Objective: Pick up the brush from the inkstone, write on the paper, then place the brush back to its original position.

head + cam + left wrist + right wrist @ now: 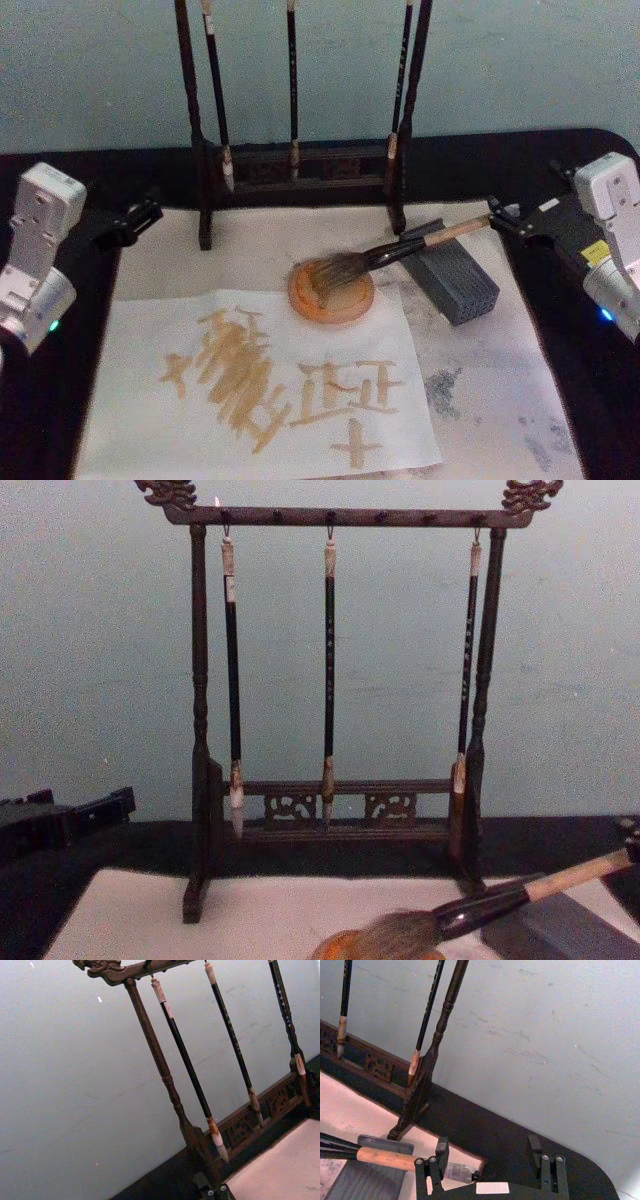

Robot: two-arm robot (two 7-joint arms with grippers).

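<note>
Right gripper (pixel 500 218) spread wide at the brush's (pixel 400 248) end cap, gripping nothing. Bristles lie in inkstone (pixel 300 300), handle propped on grey block (pixel 460 280). Paper (pixel 400 340) bears strokes. Probably retreat next: back off along handle line, no nudge. Left gripper (pixel 130 222) parked beside paper's left edge.
</note>
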